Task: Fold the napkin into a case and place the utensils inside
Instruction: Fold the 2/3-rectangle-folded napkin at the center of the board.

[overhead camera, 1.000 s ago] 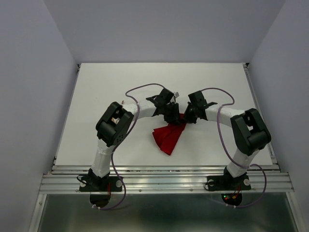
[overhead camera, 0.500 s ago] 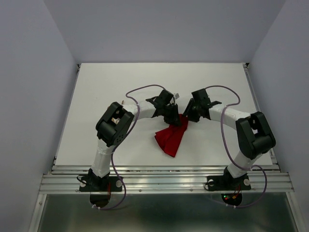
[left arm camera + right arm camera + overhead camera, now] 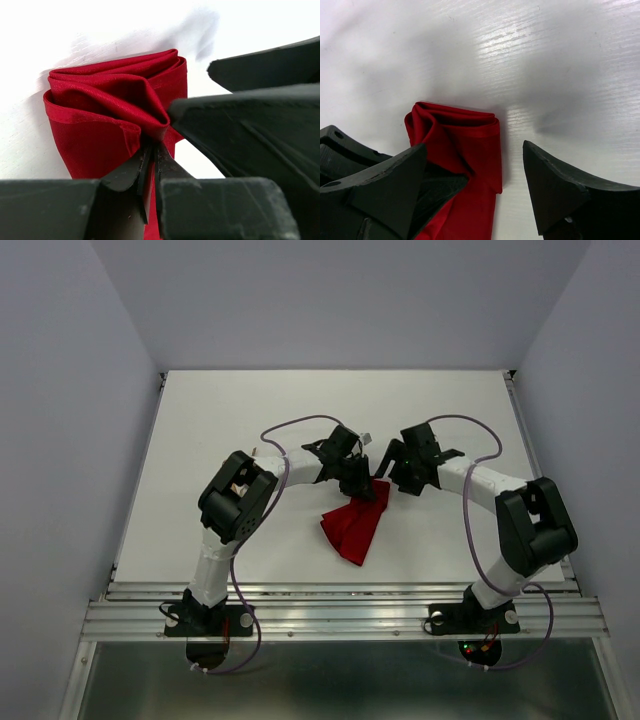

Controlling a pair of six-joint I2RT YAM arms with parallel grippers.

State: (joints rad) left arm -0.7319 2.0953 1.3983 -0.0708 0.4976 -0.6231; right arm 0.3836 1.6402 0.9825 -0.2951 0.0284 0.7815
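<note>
Two black two-finger grippers are gathered over one end of the bright red, soft cloth napkin (image 3: 352, 527), which is lying crumpled and part-folded on the white table top (image 3: 230, 410), near its middle and just ahead of the arms. The left gripper (image 3: 152, 150) is closed down to a narrow slit on a bunched fold at the far end of the cloth, with several layers pinched between its fingertips. That end appears to be raised a little, so that the folds fan out from the pinch while the near end is laid on the table. This hold is judged to be meant to stop the gathered layers from falling apart. The right gripper (image 3: 475, 150) is spread wide above the same end of the cloth, with nothing caught between its fingers; it seems to be placed for a fresh grasp or for smoothing the fold. No narrow pouch is formed yet, and the knife and fork cannot be made out in any view, so the folding step is judged to be under way.
</note>
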